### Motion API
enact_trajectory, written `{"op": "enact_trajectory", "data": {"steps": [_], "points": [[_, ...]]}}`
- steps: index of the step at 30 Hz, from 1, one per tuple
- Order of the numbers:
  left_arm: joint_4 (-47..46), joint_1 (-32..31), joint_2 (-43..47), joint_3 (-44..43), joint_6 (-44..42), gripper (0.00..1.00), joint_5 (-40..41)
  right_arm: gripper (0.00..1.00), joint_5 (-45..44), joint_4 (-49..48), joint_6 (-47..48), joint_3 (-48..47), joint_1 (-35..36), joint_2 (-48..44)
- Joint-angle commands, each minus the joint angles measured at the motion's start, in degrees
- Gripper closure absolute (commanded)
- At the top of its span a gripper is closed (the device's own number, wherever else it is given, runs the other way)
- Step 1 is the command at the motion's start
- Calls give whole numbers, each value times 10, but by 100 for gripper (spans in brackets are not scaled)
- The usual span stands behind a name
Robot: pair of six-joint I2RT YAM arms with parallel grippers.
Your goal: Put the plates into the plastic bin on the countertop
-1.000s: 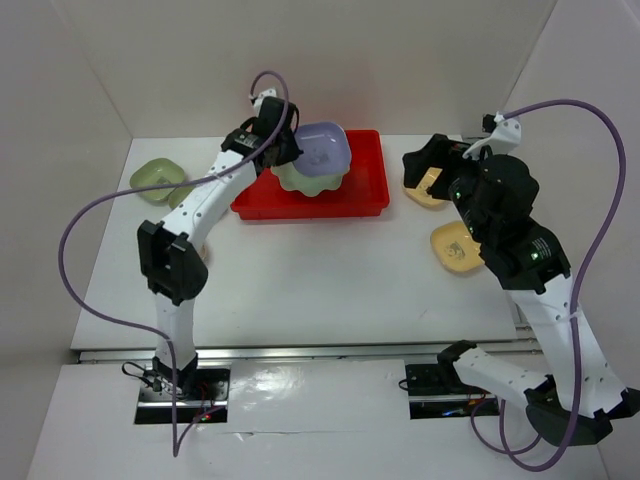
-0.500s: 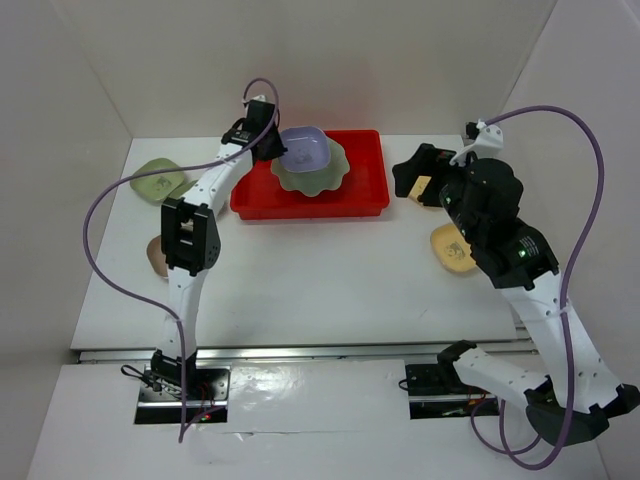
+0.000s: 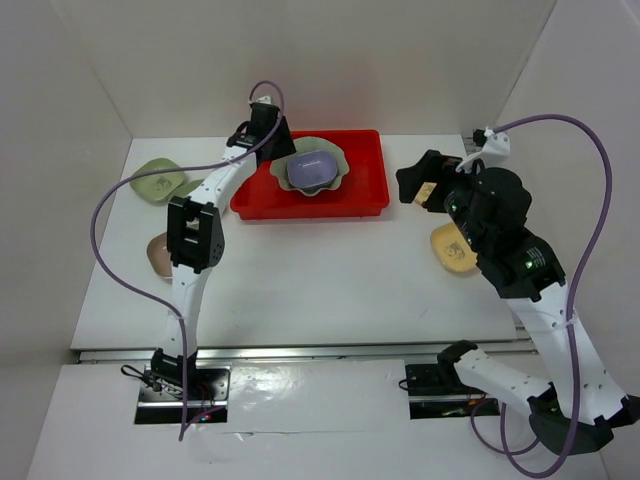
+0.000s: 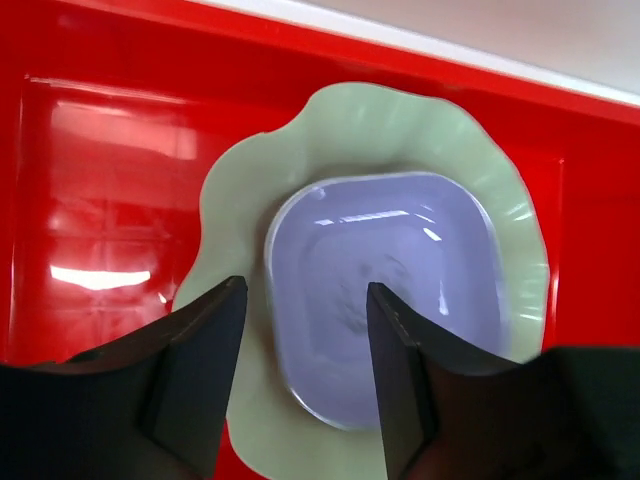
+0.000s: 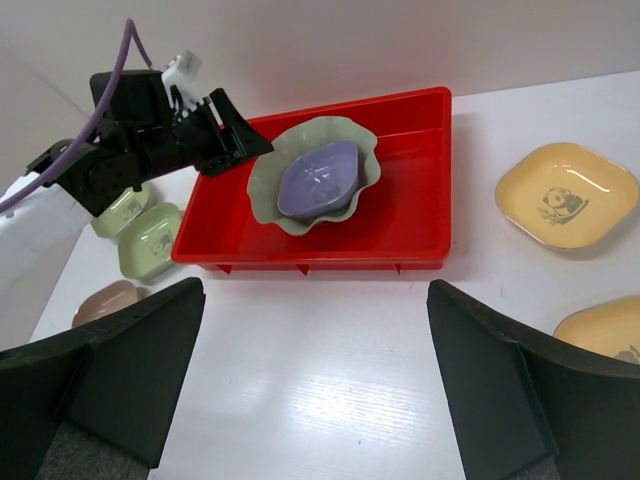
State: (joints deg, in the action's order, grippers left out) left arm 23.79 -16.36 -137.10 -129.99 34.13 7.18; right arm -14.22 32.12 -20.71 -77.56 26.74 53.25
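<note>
The red plastic bin (image 3: pixel 366 190) (image 5: pixel 420 200) stands at the back of the white countertop (image 3: pixel 320 270). Inside it lies the large pale-green scalloped plate (image 3: pixel 340 160) (image 4: pixel 240 190) (image 5: pixel 268 185), and a lavender dish (image 3: pixel 312 169) (image 4: pixel 400 280) (image 5: pixel 320 180) rests flat on that plate. My left gripper (image 3: pixel 278 150) (image 4: pixel 305 300) (image 5: pixel 240 140) hovers open over the lavender dish's left rim, holding nothing. My right gripper (image 3: pixel 415 185) (image 5: pixel 315 290) is wide open and empty, above the table right of the bin. Two yellow dishes (image 5: pixel 567 195) (image 5: pixel 605 335) lie on the right.
Left of the bin lie two small pale-green dishes (image 3: pixel 158 180) (image 5: pixel 150 250) (image 5: pixel 120 210) and a pinkish-tan dish (image 3: pixel 160 255) (image 5: pixel 105 300). One yellow dish (image 3: pixel 452 247) shows beside the right arm. White walls close in the back and both sides.
My left gripper has carried the lavender dish down onto the green plate in the bin and opened, letting it go. The right arm has shifted slightly.
</note>
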Motion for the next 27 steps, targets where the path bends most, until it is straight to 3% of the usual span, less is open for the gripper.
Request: {"op": "enact_trajectory", "data": {"steps": [1,4,7,10,12,16,18,21,22,27], "points": [[-26,-1,-4,17,-6,35,-2,1,-5,-26,-1,-3,-2,3],[-26,-7,23,22,-6,31,-19,1,-40,-26,-1,2,-2,3],[-31,-28,69,39,-25,22,-13,1,-98,-14,-14,20,-2,8],[-18,-59,142,44,-46,0,13,1,-148,-1,-19,63,-8,46],[3,-81,194,39,-51,0,28,1,-153,-10,-33,94,-31,89],[26,-96,255,39,-57,0,42,1,1,-125,-21,183,-183,134],[54,-88,271,33,-25,0,7,1,19,-157,-2,189,-223,163],[104,-60,320,68,18,0,-63,1,49,-172,15,137,-284,256],[104,-60,358,118,29,0,-70,1,49,-172,15,114,-301,301],[97,-85,456,260,35,0,-49,1,70,-190,10,49,-331,407]]}}
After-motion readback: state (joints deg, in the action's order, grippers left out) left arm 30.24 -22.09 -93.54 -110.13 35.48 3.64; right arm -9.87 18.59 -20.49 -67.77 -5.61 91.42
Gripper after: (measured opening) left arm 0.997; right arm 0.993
